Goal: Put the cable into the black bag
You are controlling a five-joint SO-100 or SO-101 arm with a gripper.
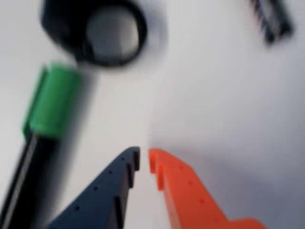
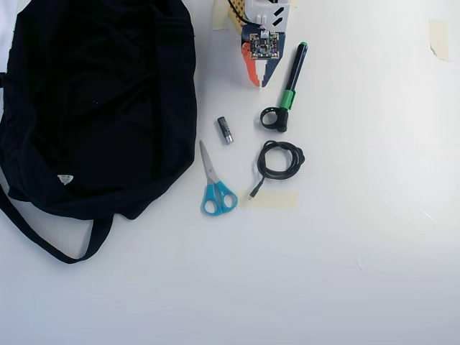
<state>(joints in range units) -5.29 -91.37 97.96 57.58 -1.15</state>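
Observation:
The cable (image 2: 280, 159) lies in a small black coil on the white table, its loose tail running down-left to a small plug (image 2: 253, 194). The wrist view does not show it. The black bag (image 2: 93, 108) fills the overhead view's upper left, with a white triangular label (image 2: 65, 179) and a strap looping below it. My gripper (image 2: 259, 84) sits at the top centre, above the cable and right of the bag. In the wrist view the gripper (image 1: 144, 158) has its blue and orange jaws nearly touching, with nothing between them.
A black-and-green pen (image 2: 291, 90) (image 1: 52, 100) with a ring end (image 1: 109, 33) lies just right of the gripper. A small grey cylinder (image 2: 226, 130) and blue-handled scissors (image 2: 215, 188) lie between bag and cable. Pale tape (image 2: 273, 200) is stuck under the plug.

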